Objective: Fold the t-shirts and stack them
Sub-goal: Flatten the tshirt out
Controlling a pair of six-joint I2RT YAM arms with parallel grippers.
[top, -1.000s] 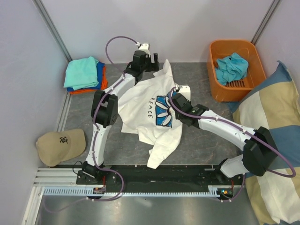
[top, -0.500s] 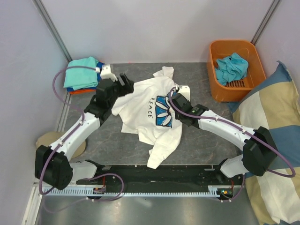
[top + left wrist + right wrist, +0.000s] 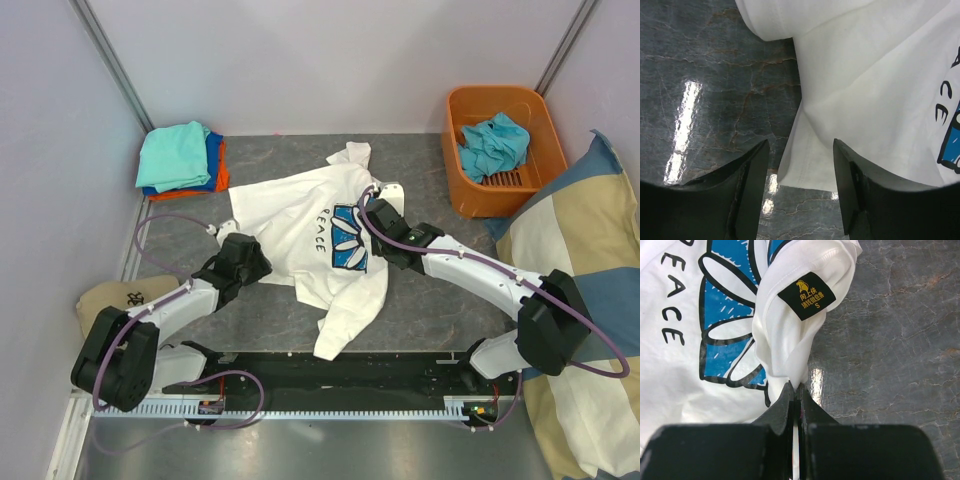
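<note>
The white t-shirt (image 3: pixel 300 225) with the blue flower print and lettering lies crumpled mid-table. My right gripper (image 3: pixel 375 212) is shut on a bunched fold of it; the right wrist view shows the jaws (image 3: pixel 796 390) pinching white cloth just below a black neck label (image 3: pixel 807 295). My left gripper (image 3: pixel 260 264) is open, low at the shirt's left hem. In the left wrist view its fingers (image 3: pixel 752 185) stand on either side of a hem corner of the shirt (image 3: pixel 880 90) without touching it. Folded teal, blue and orange tees (image 3: pixel 182 157) are stacked at the back left.
An orange basket (image 3: pixel 520 178) at the back right holds a crumpled teal shirt (image 3: pixel 493 143). A tan cap (image 3: pixel 105 298) lies at the front left, partly behind my left arm. The checked cushion (image 3: pixel 585 270) fills the right side. Grey walls close in the left and back.
My left arm has swung from the shirt's far sleeve, past the folded stack, down to the shirt's near-left hem. The shirt's left side looks unchanged. The right gripper has kept its hold.
</note>
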